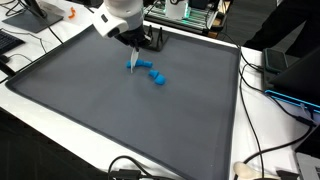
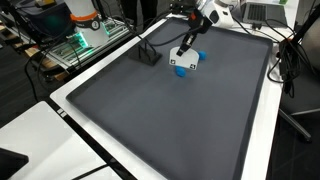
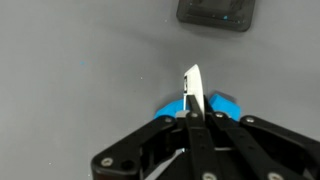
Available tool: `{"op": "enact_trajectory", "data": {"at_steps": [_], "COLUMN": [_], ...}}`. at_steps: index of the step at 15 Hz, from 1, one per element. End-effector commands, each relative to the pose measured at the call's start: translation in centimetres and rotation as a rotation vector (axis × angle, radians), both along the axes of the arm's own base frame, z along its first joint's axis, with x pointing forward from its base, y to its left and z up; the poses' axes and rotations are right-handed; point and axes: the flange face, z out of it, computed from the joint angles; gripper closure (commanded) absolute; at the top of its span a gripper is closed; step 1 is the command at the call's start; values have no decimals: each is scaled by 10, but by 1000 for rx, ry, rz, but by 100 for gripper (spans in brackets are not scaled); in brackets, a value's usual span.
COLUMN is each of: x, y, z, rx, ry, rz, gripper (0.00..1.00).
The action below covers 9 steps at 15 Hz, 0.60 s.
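The tool (image 3: 192, 122) is pressed together on a thin flat piece (image 3: 192, 88). In the wrist view the piece shows edge-on. It looks white and sticks straight out past the fingertips, toward 12 o'clock.

In an exterior view the tool (image 1: 134, 50) hangs over the far part of the gray tabletop (image 1: 120, 120). The piece (image 1: 133, 63) points down from it and looks white from this side. In an exterior view the piece (image 2: 181, 67) shows a white face. Its low end is very near the tabletop. I cannot tell if it touches.

Two small blue blocks (image 1: 155, 76) lie on the tabletop at about 4 o'clock from the tool, just beside it. In the wrist view blue shows on both sides behind the piece. A black box (image 1: 152, 41) sits near the tool at about 2 o'clock. In the wrist view it is at 12 o'clock, at the top edge.

I think the piece is light and stiff, like hard plastic. It does not bend in the grip. It is thin and may be smooth, so it could slip or turn if the pinch is loose. The two flat faces are the best place to hold it, and the tool pinches it there now, near one end. A pinch nearer the middle would likely keep it from swinging.
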Motion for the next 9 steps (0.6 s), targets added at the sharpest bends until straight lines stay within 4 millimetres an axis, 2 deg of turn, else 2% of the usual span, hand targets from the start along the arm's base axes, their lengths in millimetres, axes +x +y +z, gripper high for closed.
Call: {"op": "enact_trajectory", "data": {"at_steps": [1, 9], "x": [4, -5], "y": [0, 1], "z": [-12, -39], "rx": [-27, -21], "ry": [9, 43], "rz": [41, 42], "gripper": [99, 99]}}
